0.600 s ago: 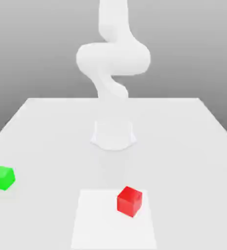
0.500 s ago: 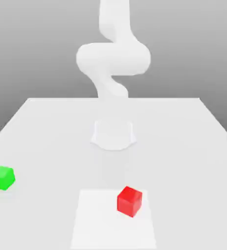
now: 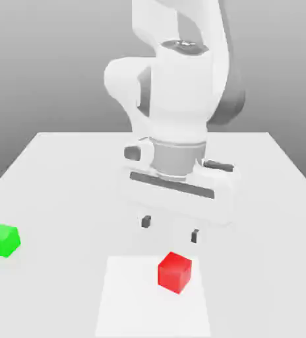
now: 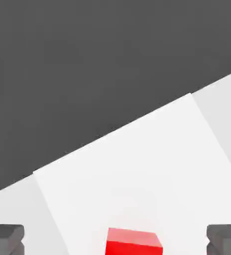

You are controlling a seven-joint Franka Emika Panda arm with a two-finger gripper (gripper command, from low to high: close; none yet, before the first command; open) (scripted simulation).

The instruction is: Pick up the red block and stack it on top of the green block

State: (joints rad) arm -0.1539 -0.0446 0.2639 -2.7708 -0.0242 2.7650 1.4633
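The approach to the red block (image 3: 175, 272) looks to be in hand, and the next move likely calls for a straight descent around it, then a squeeze. The gripper (image 3: 170, 232) hangs above the block, pointing down and turned a little, its fingers spread wide with nothing between them. The green block (image 3: 3, 240) lies well apart from the red block, toward the exterior view's left.

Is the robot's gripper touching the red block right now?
Apart. In the exterior view, the open gripper hangs above the red block, with pale surface visible between the fingertips and the block.
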